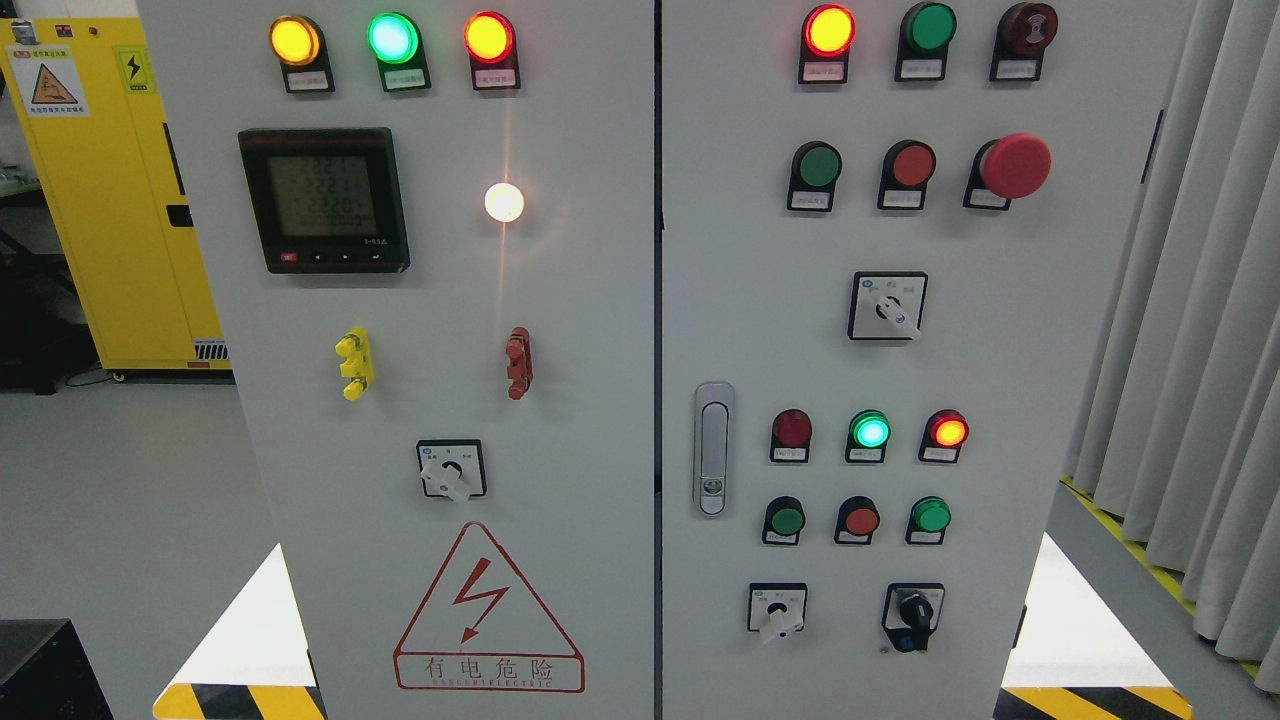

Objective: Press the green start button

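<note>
On the left door of the grey control cabinet (600, 400), three lamps are glowing along the top, above a dark meter display (323, 199), a bright white lamp (504, 202) and a red warning triangle (488, 612). Right of the door seam, a metal latch handle (711, 449) is standing upright. Further right, several green buttons are facing straight out towards the camera: one in the upper row (818, 166) beside a red button (912, 164) and a red mushroom stop (1014, 166), and two in the lower row (786, 520) (931, 515). Their label print is too small to read, so I cannot tell which one is the start button. Neither robot hand is showing, so nothing can be told of their fingers or of where they are relative to the buttons.
</note>
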Action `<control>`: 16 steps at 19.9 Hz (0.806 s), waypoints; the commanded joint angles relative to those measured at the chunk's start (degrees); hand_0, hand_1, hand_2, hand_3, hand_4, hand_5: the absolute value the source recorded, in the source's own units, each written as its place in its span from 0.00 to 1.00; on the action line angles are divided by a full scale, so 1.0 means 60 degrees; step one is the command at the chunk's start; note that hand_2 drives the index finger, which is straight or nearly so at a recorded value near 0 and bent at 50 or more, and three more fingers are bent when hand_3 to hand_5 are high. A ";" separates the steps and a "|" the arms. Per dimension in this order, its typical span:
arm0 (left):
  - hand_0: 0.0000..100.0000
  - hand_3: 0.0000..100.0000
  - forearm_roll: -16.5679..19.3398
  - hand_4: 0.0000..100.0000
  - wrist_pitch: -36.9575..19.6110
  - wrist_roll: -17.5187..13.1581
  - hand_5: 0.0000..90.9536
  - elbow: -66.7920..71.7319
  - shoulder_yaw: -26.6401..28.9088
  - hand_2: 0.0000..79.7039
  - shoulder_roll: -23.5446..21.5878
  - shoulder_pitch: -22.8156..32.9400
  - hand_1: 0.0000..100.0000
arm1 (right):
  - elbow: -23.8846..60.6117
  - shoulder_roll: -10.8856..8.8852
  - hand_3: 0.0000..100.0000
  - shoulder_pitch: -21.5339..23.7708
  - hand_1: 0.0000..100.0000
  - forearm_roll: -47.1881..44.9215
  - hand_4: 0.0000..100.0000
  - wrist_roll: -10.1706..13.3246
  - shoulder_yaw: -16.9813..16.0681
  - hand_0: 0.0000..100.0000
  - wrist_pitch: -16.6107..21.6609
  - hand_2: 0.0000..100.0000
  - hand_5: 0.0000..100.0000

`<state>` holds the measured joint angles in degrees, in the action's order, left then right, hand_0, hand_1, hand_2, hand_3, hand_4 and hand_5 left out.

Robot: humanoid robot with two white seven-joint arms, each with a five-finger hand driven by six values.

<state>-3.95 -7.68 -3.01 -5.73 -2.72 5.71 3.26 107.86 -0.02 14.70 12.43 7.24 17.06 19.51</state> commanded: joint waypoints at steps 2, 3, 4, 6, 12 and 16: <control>0.12 0.00 0.0000 0.00 0.0006 0.0004 0.00 0.0003 0.0000 0.00 0.0000 -0.0001 0.56 | 0.0012 -0.0216 0.17 -0.0003 0.61 0.0008 0.24 0.0009 -0.0031 0.36 0.0000 0.00 0.19; 0.12 0.00 0.0000 0.00 0.0006 0.0004 0.00 -0.0012 0.0000 0.00 0.0000 -0.0001 0.56 | 0.0012 -0.0216 0.17 -0.0003 0.61 0.0008 0.24 0.0009 -0.0031 0.36 -0.0015 0.00 0.19; 0.12 0.00 0.0000 0.00 0.0006 0.0004 0.00 0.0003 0.0000 0.00 0.0000 -0.0001 0.56 | 0.0012 -0.0216 0.18 -0.0003 0.61 0.0008 0.24 -0.0006 -0.0045 0.36 -0.0015 0.00 0.19; 0.12 0.00 0.0000 0.00 0.0006 0.0004 0.00 -0.0012 0.0000 0.00 0.0000 -0.0001 0.56 | 0.0012 -0.0230 0.18 -0.0018 0.61 0.0022 0.24 -0.0020 -0.0060 0.36 -0.0015 0.00 0.19; 0.12 0.00 0.0000 0.00 0.0006 0.0004 0.00 -0.0012 0.0000 0.00 0.0000 0.0013 0.56 | -0.0003 -0.0333 0.18 -0.0266 0.62 0.0110 0.26 -0.0108 -0.0382 0.36 -0.0029 0.00 0.20; 0.12 0.00 0.0000 0.00 0.0006 0.0004 0.00 0.0003 0.0000 0.00 0.0000 -0.0001 0.56 | 0.0056 -0.0348 0.33 -0.0515 0.77 0.2314 0.44 -0.0079 -0.1083 0.38 -0.0044 0.00 0.35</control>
<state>-3.95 -7.68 -3.01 -5.73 -2.72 5.71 3.27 107.92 -0.79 13.29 16.11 6.84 15.35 19.29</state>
